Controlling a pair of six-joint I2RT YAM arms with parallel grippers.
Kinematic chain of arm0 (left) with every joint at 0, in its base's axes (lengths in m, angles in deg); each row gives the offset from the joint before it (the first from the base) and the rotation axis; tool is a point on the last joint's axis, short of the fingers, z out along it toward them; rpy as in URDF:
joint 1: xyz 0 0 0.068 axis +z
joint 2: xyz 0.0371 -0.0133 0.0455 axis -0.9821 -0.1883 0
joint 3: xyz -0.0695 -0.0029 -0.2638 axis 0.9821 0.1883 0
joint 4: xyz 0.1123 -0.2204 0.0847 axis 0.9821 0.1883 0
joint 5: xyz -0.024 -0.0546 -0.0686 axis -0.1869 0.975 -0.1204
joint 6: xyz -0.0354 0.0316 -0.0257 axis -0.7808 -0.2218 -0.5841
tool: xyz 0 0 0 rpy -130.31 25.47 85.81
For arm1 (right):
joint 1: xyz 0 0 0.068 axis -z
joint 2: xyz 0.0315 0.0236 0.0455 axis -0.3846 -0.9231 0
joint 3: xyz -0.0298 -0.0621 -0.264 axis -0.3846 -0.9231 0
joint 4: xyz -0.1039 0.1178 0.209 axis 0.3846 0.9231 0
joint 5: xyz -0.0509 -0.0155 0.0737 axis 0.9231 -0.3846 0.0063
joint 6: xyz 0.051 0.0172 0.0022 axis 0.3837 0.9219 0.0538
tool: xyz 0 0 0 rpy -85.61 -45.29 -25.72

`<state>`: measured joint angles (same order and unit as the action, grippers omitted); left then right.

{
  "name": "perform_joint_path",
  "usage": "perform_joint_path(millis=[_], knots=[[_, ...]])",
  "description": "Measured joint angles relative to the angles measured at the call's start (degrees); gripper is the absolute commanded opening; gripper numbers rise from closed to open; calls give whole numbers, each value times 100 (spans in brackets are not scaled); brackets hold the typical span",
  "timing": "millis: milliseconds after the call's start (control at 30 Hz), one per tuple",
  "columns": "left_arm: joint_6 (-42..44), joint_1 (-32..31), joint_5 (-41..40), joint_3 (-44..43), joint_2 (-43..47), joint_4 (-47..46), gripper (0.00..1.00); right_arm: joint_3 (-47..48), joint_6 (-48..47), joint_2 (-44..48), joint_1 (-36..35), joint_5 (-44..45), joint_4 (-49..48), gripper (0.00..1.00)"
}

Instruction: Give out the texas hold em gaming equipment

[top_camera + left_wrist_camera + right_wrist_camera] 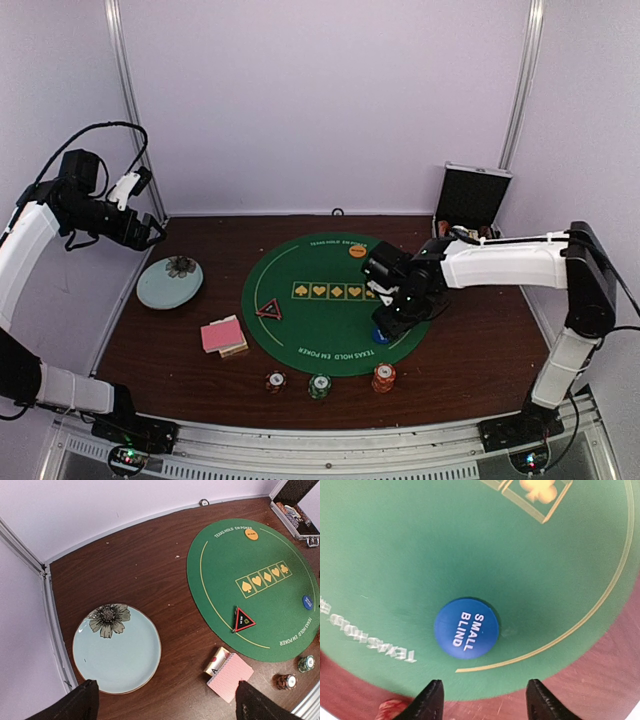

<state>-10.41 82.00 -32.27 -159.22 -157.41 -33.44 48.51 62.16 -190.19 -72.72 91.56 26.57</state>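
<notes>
- The right arm reaches from its base at the right edge leftward across the worktop (160, 350), forearm nearly level and wrist bent down over the green mat (320, 325).
- The right gripper (485, 702) points down at the mat with its fingers spread and holds nothing.
- The blue button (466, 634), marked SMALL BLIND, lies flat on the mat just ahead of the fingertips, inside the yellow ring line, touching neither finger.
- The left arm is raised high by the left wall, elbow bent, with the left gripper (155, 233) above the pale blue dish (170, 290).
- In the left wrist view its fingers (75, 705) stand wide apart with nothing between them.
- The orange button (357, 251) sits at the mat's far edge.
- The triangular marker (269, 310) rests at the mat's left rim.
- The stack of pink-backed cards (223, 336) lies on the bare worktop between dish and mat.
- Three chip stacks (319, 385) stand in a row at the mat's near edge, the right one (383, 377) touching the mat.
- An open case (470, 205) stands at the far right corner.
</notes>
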Motion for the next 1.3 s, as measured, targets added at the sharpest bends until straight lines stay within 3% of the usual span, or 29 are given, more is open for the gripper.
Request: perform_joint_path(millis=[167, 433, 567, 867, 1300], knots=[[4, 0, -2, -7, 0, 2, 98, 264, 190, 761, -186, 13, 337, 80], [4, 0, 4, -24, 2, 2, 97, 306, 855, 1377, -1370, -85, 951, 88], [4, 0, 20, -24, 7, 2, 98, 55, 1176, 1362, -1707, -111, 1021, 88], [4, 0, 87, -24, 85, 4, 98, -98, 1460, 780, -1770, -120, 870, 87], [4, 0, 149, -24, 85, 4, 98, -258, 1451, 444, -1749, -157, 439, 76]])
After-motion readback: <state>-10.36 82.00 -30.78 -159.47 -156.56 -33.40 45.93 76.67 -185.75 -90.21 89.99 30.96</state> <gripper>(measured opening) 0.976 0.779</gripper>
